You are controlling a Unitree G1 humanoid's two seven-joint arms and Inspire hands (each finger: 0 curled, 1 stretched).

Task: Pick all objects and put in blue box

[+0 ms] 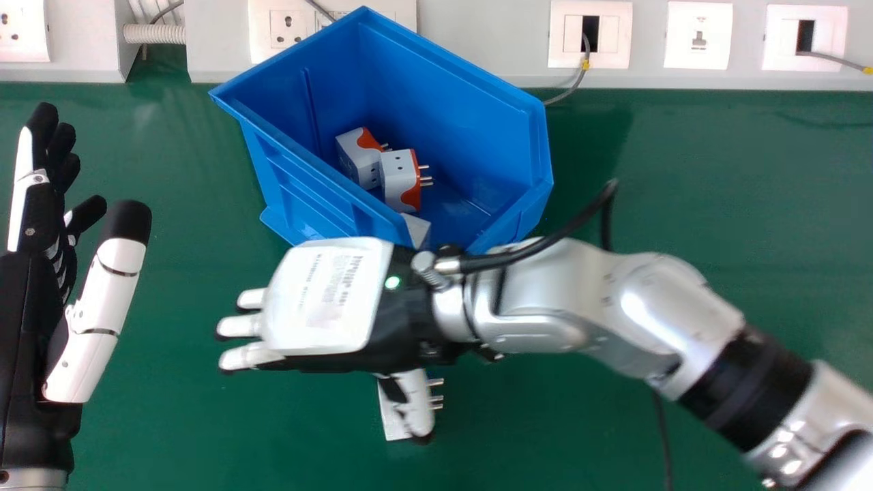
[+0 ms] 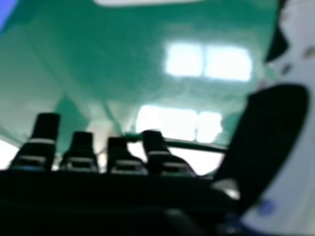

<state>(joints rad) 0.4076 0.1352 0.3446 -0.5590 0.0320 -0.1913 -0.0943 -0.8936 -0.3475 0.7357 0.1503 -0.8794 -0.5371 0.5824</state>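
Observation:
In the head view, my right hand (image 1: 324,300) is over the table in front of the blue box (image 1: 307,170), back upward, its fingers extended to the left. Beneath it, partly covered by its thumb, lies a white plug adapter (image 1: 393,417) with pins pointing right. Two white and orange adapters, one (image 1: 358,158) and another (image 1: 397,179), rest inside the box. A further white piece (image 1: 417,229) shows by the box's near wall, partly hidden. My left hand (image 1: 27,293) stands open at the left. In the right hand view, my right hand (image 2: 266,132) is open.
The green table (image 1: 716,204) stretches out on both sides of the box. Behind it runs a grey wall panel (image 1: 477,41) with sockets. A grey cable (image 1: 571,88) hangs at the box's right. My right forearm crosses the lower right, close to the box's near corner.

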